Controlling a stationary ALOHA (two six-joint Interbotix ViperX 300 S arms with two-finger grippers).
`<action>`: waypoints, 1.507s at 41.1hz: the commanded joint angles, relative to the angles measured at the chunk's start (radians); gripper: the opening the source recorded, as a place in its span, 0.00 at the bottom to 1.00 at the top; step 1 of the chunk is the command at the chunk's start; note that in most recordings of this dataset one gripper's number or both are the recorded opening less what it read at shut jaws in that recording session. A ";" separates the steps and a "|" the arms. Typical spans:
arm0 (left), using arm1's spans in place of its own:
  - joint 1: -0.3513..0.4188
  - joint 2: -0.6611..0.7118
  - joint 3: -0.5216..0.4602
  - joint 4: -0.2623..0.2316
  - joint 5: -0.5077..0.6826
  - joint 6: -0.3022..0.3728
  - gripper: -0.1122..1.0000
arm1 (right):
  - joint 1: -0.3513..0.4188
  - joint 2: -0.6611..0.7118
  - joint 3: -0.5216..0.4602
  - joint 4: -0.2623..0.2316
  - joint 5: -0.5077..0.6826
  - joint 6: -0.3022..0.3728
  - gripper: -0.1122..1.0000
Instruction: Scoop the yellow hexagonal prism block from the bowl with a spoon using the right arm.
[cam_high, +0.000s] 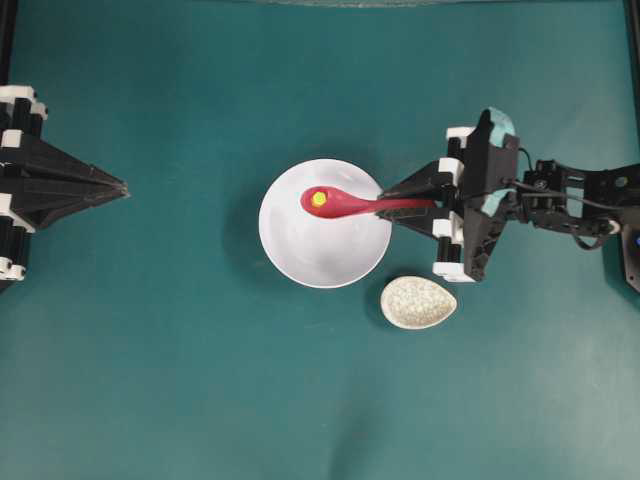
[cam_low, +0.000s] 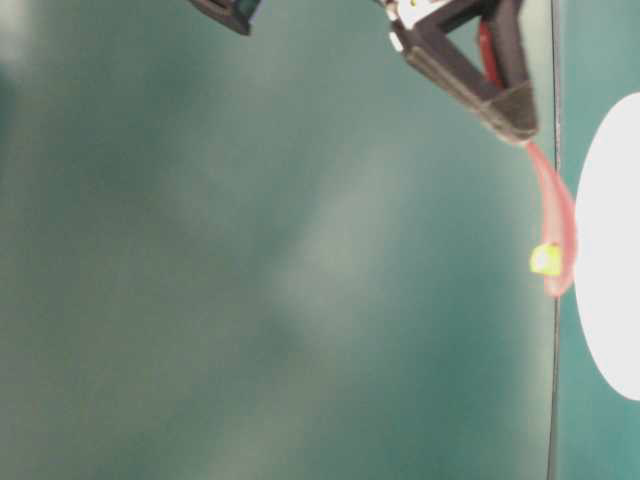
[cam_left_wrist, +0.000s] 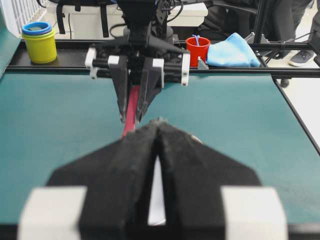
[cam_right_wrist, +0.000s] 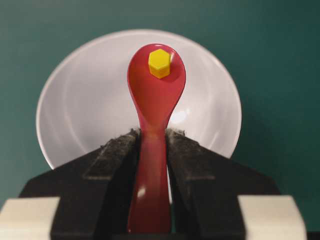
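One yellow hexagonal prism block (cam_right_wrist: 159, 63) sits near the 12 o'clock tip of the spoon (cam_right_wrist: 155, 100); the right gripper (cam_right_wrist: 152, 145) clamps its handle, and any tilt could roll it back into the bowl (cam_right_wrist: 75, 100). Left gripper (cam_left_wrist: 156, 131) rests pressed together.

Table-level view: bowl (cam_low: 612, 250) cut off at right edge, all blurred. Left wrist view: left gripper (cam_left_wrist: 159, 131) hides most of the spoon (cam_left_wrist: 131, 112) — bowl barely visible.
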 joint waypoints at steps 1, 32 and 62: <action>0.002 0.006 -0.031 0.003 -0.003 0.000 0.12 | -0.002 -0.052 -0.015 -0.002 -0.003 -0.005 0.32; 0.002 0.005 -0.034 0.003 -0.011 -0.002 0.12 | -0.044 -0.170 -0.075 -0.002 0.153 -0.060 0.32; 0.002 0.005 -0.034 0.003 0.015 -0.012 0.12 | -0.044 -0.170 -0.077 -0.005 0.153 -0.064 0.32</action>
